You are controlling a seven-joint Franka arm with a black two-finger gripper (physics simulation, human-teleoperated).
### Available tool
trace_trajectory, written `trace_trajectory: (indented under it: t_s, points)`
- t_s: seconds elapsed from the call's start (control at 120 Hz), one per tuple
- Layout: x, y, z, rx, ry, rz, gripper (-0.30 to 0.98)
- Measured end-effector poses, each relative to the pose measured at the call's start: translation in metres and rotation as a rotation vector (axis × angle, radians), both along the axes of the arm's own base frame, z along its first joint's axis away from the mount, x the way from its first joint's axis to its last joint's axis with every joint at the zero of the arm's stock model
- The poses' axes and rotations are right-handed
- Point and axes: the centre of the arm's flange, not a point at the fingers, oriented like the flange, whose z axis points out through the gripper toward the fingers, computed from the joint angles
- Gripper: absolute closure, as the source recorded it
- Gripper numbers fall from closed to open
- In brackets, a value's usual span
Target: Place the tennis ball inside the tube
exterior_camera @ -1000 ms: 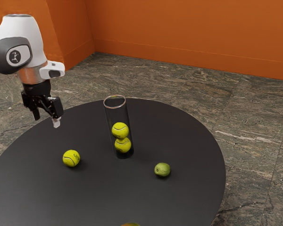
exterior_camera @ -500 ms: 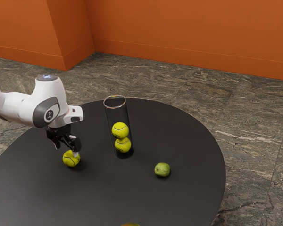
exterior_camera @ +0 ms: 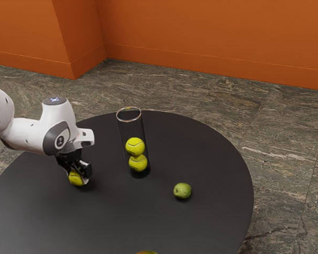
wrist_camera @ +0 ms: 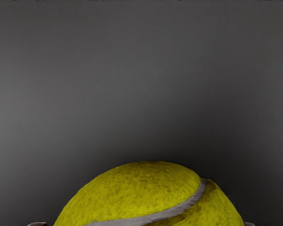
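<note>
gripping the loose yellow-green felt tennis ball (wrist_camera: 137,195), the black two-finger hand (exterior_camera: 78,175) looks closed to the ball's width, with a side against each finger; the ball is low over the round black counter (exterior_camera: 164,222), though i can't tell if it has left it; the tall clear cylindrical tube (exterior_camera: 131,127) stands well apart, two tennis balls stacked inside; so the grasp seems done, while lifting, carrying and dropping remain; a dark emblem marks the white arm (exterior_camera: 29,132), with no readable lettering.
</note>
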Motion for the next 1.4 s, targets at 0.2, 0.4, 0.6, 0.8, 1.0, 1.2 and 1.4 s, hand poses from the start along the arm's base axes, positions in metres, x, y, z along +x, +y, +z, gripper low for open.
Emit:
trace_trajectory:
  t_s: [0.2, 0.4, 0.6, 0.8, 1.0, 1.2, 1.4]
  points:
    - [0.001, -0.001, 0.001, 0.002, -0.006, -0.009, 0.31]
    - [0.001, -0.024, 0.082, -0.027, -0.074, -0.029, 0.43]
    - [0.021, -0.069, 0.225, -0.029, -0.187, -0.092, 0.55]
    - [0.06, -0.101, 0.291, -0.022, -0.172, -0.135, 0.57]
    - [0.087, -0.125, 0.279, -0.027, -0.095, -0.152, 0.52]
    - [0.109, -0.146, 0.275, -0.022, -0.075, -0.174, 0.48]
    - [0.12, -0.151, 0.267, -0.033, -0.058, -0.172, 0.29]
